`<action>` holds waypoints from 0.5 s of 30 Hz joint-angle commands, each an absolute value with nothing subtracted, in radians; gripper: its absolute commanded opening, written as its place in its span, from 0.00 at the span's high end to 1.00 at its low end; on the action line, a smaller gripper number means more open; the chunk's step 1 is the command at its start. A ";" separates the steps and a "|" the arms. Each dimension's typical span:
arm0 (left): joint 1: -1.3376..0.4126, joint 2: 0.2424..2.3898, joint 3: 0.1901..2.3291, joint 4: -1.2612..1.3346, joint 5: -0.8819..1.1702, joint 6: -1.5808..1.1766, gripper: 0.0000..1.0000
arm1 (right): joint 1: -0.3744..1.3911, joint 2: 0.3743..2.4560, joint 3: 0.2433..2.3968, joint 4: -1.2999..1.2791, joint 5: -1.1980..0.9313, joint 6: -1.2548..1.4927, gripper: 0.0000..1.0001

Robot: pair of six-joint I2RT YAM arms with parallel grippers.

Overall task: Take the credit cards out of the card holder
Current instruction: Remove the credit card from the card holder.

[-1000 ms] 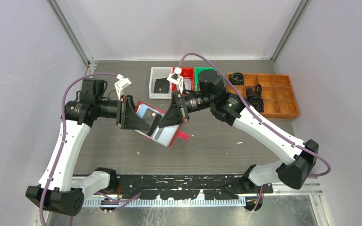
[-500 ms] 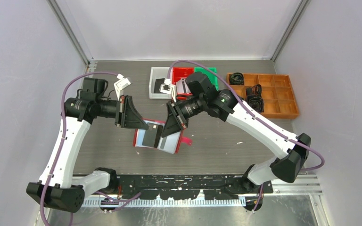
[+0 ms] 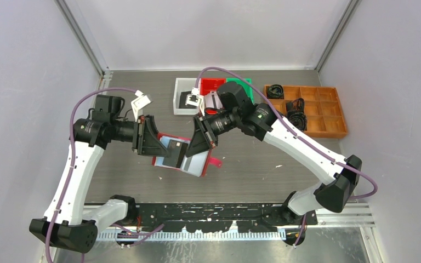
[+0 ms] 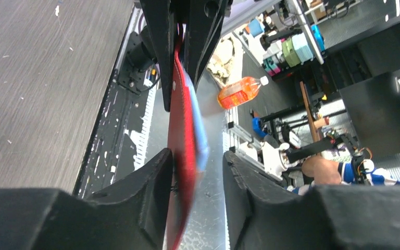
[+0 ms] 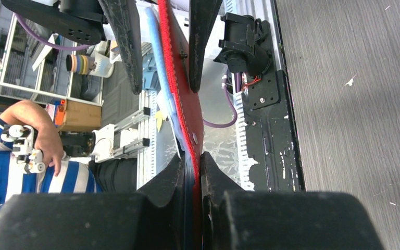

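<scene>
The red card holder (image 3: 193,162) hangs open above the table between my two grippers, its pale blue-grey pages facing up. A dark credit card (image 3: 176,152) and a pale one show in its pockets. My right gripper (image 3: 196,147) is shut on the holder's right half, and the right wrist view shows the red cover (image 5: 179,88) pinched between the jaws of that gripper (image 5: 191,156). My left gripper (image 3: 156,145) stands at the holder's left edge. In the left wrist view this gripper (image 4: 198,156) is open, with the holder (image 4: 182,130) against one finger and a gap to the other.
A white bin (image 3: 181,106) holding a flat black item, a red bin (image 3: 211,84) and a green bin (image 3: 240,83) stand at the back. An orange compartment tray (image 3: 323,112) with black parts sits at the back right. The holder's red strap (image 3: 215,162) hangs at its right.
My right arm has lowered the holder a little and turned it slightly. My left gripper came off the holder earlier and now stands around its left edge again.
</scene>
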State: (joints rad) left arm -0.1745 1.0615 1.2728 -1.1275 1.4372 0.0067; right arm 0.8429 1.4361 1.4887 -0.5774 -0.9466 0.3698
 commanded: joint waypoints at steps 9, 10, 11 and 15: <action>-0.173 1.038 1.258 -1.018 1.416 -0.094 1.00 | 0.822 1.389 1.500 -0.421 -0.967 0.461 0.54; -0.174 1.037 1.259 -1.002 1.404 -0.113 1.00 | 0.806 1.379 1.488 -0.405 -0.952 0.475 0.49; -0.173 1.036 1.259 -0.990 1.392 -0.122 1.00 | 0.782 1.365 1.480 -0.392 -0.926 0.494 0.45; -0.174 1.027 1.252 -0.926 1.312 -0.175 1.00 | 0.652 1.282 1.425 -0.321 -0.763 0.603 0.36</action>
